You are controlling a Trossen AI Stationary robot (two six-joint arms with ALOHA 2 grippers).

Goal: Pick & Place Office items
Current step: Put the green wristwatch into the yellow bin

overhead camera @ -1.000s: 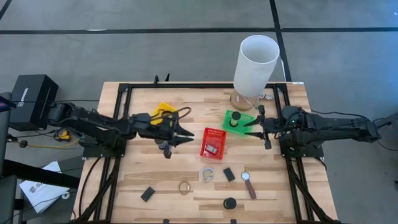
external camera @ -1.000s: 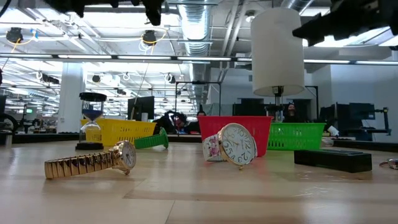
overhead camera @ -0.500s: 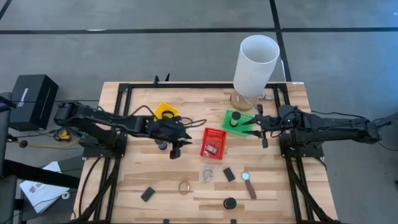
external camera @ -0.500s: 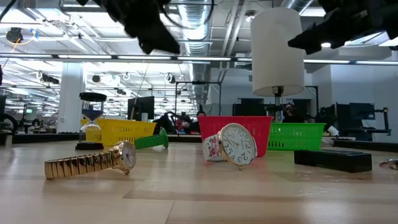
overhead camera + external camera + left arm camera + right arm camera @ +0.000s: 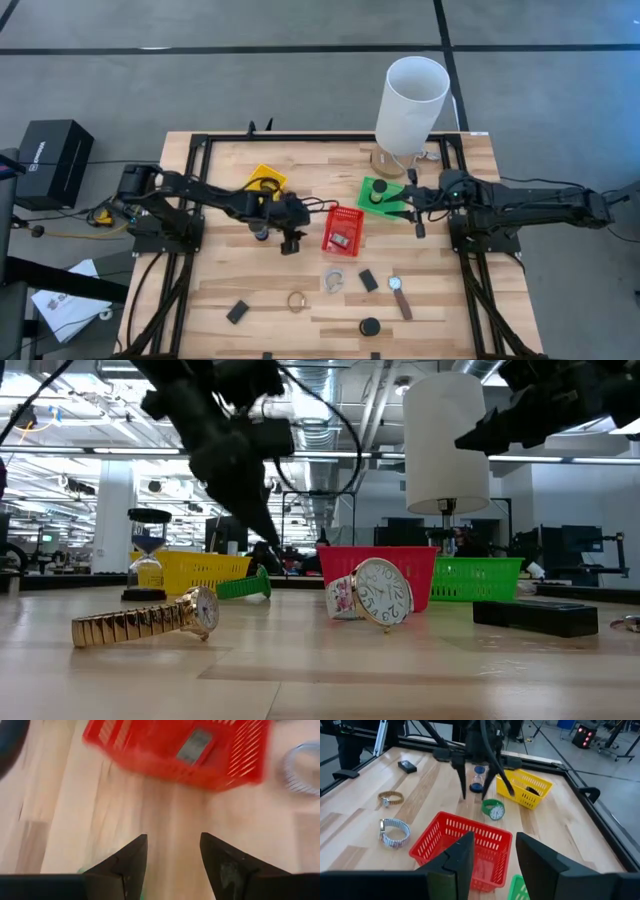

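Dropping to the red basket's [image 5: 330,215] nine o'clock side, our left hand [image 5: 172,840] spreads wider than a second ago, empty, so we judge it is lining up on the green watch [image 5: 493,810] lying on the counter [image 5: 200,300].

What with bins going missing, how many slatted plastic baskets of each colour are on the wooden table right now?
Yellow plastic basket: 1
Red plastic basket: 1
Green plastic basket: 1
Total: 3

No text, label or number can be read on anything but the large white watch face.
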